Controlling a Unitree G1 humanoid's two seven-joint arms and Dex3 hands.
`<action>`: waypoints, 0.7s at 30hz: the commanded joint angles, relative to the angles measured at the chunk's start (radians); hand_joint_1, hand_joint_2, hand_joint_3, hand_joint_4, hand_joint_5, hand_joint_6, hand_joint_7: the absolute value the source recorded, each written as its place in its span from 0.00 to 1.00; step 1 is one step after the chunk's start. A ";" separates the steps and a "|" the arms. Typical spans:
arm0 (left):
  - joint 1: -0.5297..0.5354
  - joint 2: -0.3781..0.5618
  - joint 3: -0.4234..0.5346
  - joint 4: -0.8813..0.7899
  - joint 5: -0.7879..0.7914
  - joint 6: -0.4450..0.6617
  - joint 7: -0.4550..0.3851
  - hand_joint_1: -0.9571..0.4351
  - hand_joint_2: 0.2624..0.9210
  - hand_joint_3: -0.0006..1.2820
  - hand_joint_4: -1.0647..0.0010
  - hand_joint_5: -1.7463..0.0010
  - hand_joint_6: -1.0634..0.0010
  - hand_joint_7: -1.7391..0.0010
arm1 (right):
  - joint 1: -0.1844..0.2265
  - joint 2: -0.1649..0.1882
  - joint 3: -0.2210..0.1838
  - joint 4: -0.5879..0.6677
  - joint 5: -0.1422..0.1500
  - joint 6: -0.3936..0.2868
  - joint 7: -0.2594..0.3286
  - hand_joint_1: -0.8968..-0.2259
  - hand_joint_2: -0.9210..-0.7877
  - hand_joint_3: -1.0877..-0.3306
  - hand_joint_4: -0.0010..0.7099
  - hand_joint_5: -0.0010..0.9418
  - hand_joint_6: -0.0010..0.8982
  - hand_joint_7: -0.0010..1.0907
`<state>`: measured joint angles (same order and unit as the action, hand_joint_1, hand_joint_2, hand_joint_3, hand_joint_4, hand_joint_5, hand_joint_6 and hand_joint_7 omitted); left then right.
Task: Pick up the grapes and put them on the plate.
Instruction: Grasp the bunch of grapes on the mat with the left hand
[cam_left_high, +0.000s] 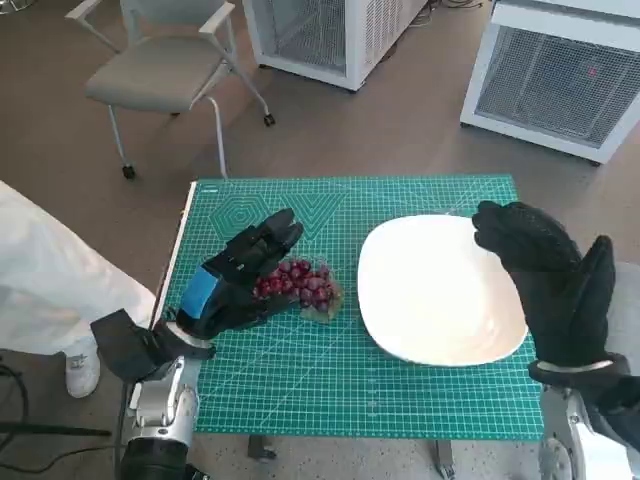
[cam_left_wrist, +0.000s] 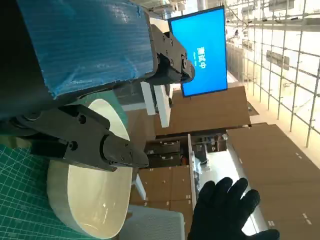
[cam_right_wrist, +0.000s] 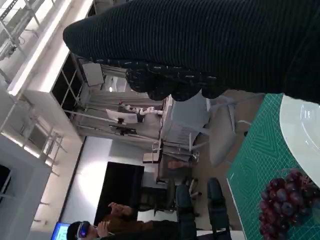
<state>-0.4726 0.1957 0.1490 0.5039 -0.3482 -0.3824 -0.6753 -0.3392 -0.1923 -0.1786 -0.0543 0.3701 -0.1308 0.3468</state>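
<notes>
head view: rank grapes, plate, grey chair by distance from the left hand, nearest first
1. grapes: below the left hand, clear of its fingers, on the green mat.
2. plate: further along the mat, toward the robot's right, past the grapes.
3. grey chair: off the table, on the floor beyond its far left corner.

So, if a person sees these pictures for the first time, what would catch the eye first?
Probably the bright green mat covering the table, with the large white plate on its right half. Next, the dark red grapes just left of the plate, where the left hand with blue tape hovers above them. The gloved right hand is raised, fingers apart, over the plate's right edge.
</notes>
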 joint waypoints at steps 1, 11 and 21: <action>0.013 0.010 -0.003 -0.018 0.006 0.013 -0.001 0.53 1.00 0.03 0.79 1.00 0.67 1.00 | 0.019 0.000 0.002 0.000 0.002 0.012 0.004 0.86 0.00 0.66 0.53 0.95 0.30 0.94; 0.021 0.010 -0.002 -0.030 0.009 0.018 0.006 0.52 1.00 0.03 0.79 1.00 0.67 1.00 | 0.021 -0.003 0.000 -0.007 0.003 0.017 0.004 0.86 0.00 0.66 0.53 0.96 0.30 0.94; 0.023 0.011 -0.003 -0.036 0.012 0.020 0.010 0.53 1.00 0.03 0.79 1.00 0.67 1.00 | 0.022 -0.002 0.001 -0.006 0.002 0.016 0.004 0.86 0.00 0.66 0.53 0.96 0.30 0.94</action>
<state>-0.4580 0.1958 0.1491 0.4844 -0.3477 -0.3681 -0.6675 -0.3378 -0.1926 -0.1785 -0.0630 0.3700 -0.1306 0.3469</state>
